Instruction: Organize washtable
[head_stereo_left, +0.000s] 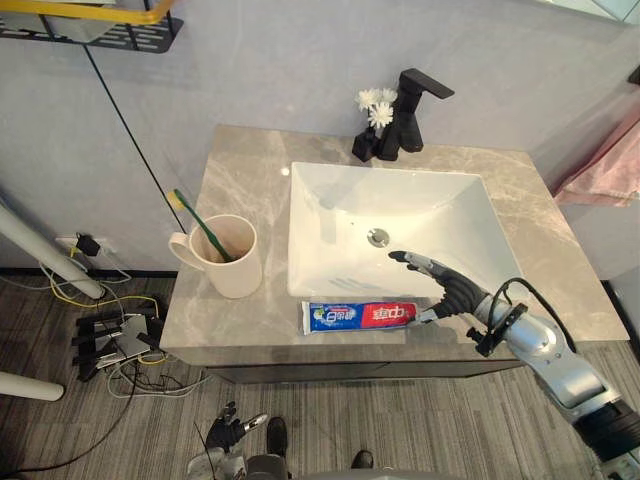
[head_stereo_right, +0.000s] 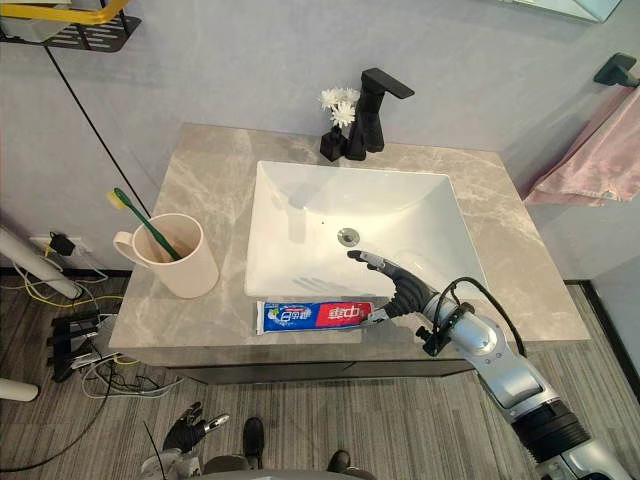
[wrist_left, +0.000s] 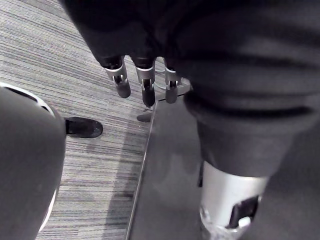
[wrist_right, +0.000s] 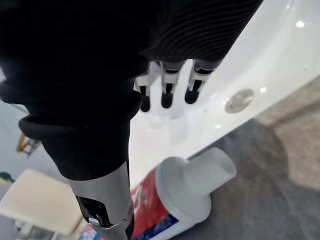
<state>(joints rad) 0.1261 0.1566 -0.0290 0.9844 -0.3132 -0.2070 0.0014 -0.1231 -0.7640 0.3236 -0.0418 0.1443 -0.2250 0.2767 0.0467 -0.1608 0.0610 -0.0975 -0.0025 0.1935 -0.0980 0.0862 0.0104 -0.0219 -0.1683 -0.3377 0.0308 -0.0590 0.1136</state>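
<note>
Right wrist view: the right hand (wrist_right: 167, 90) has its fingers straight and apart (nothing held), reaching over the front rim of the sink (head_stereo_left: 330, 200), with the thumb just beside the toothpaste (head_stereo_left: 358, 316) cap. The tube lies flat on the counter (head_stereo_left: 560, 260) along the sink's front. At the counter's left stands a cup (head_stereo_left: 232, 262) holding a toothbrush (head_stereo_left: 197, 222). The left hand (head_stereo_left: 228, 430) hangs low, fingers relaxed.

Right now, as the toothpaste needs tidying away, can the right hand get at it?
Probably yes. The right hand hovers open right by the cap end of the toothpaste tube at the counter's front edge, fingers straight over the sink; nothing lies between them.
</note>
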